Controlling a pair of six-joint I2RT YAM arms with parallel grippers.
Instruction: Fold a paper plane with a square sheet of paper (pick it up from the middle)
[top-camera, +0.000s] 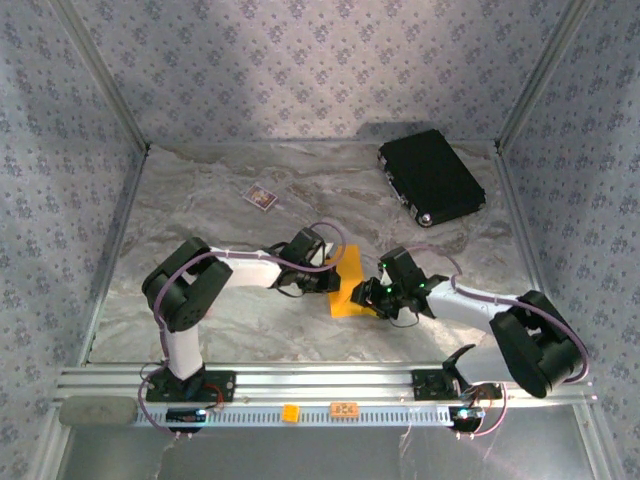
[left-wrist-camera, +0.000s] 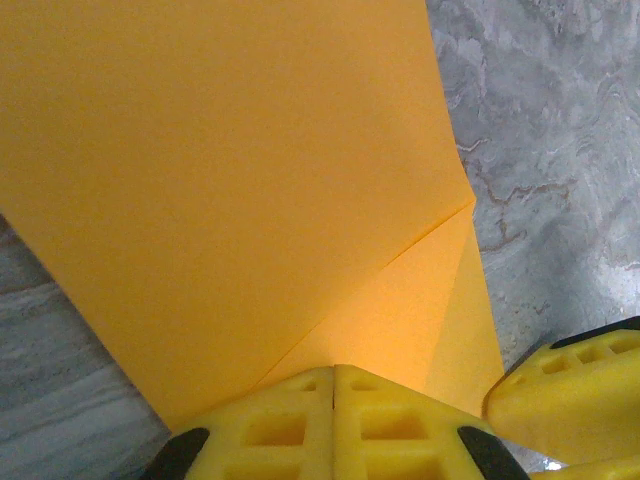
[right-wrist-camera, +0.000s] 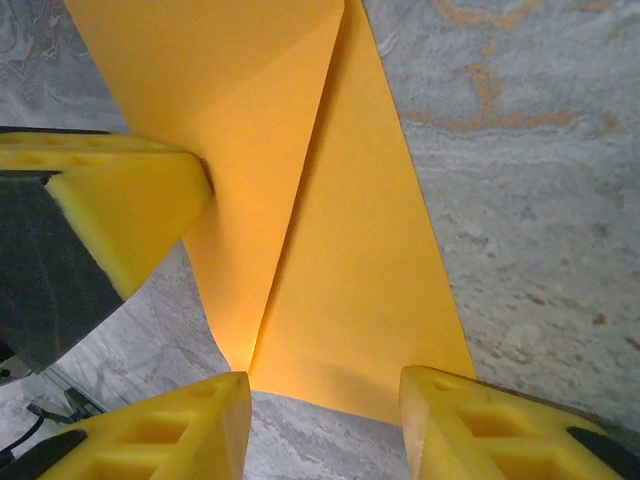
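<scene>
Partly folded, the square sheet of paper (top-camera: 350, 283) lies on the marbled bench (top-camera: 200, 190) at the centre of the overhead frame, between two arms. The left pincer (left-wrist-camera: 333, 375) is closed, its joined tips against the sheet at the bottom of its wrist view. The right pincer (right-wrist-camera: 325, 395) stands open, fingers flanking the sheet's near edge.

Nothing can be read with certainty. The small orange tag (top-camera: 344, 408) on the metal rail (top-camera: 250, 413), at the bottom centre of the top view, carries a few dark characters, but they are too small and blurred to make out. The little card (top-camera: 261, 197) on the table (top-camera: 200, 300), upper left of centre, has a dark printed face with a pale border, likewise illegible.
</scene>
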